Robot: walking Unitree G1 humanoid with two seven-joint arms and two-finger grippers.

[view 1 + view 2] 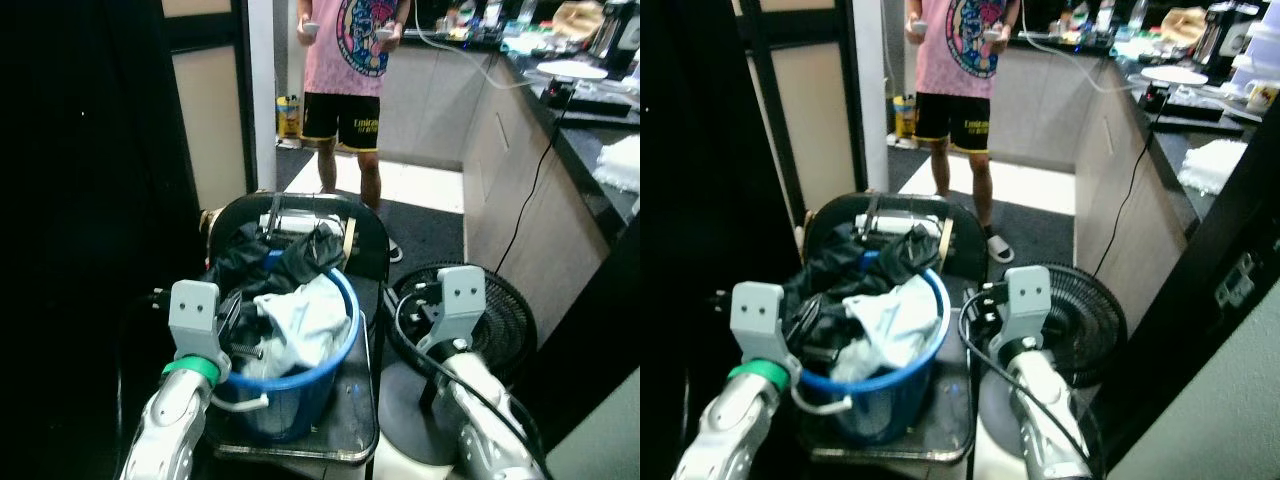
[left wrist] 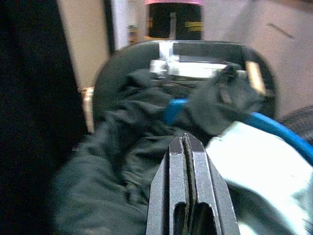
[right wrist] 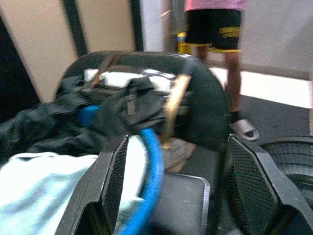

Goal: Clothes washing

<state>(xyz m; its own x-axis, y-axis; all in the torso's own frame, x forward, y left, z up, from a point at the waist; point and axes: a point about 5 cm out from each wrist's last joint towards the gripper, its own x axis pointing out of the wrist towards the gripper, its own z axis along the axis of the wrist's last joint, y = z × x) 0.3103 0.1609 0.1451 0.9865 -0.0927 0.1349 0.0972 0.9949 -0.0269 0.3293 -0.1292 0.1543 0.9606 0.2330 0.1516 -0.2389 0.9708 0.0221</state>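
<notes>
Blue plastic bucket (image 1: 300, 385) of laundry on a black chair (image 1: 360, 240), both arms raised beside it.

Dark garments (image 1: 260, 262) and a white cloth (image 1: 305, 318) are heaped over the rim, probably gathered for carrying to a washer. The left end effector (image 2: 187, 147) is clenched with nothing between its fingers, poised just above the dark cloth (likely about to grasp). The right end effector (image 3: 195, 171) is released, fingers spread near the bucket's rim and the chair seat. A floor fan (image 1: 500, 320) stands beside the chair, and a person (image 1: 350, 60), cut off above the chest, holds controllers. The bucket's depth is hidden, and so is any washer.
</notes>
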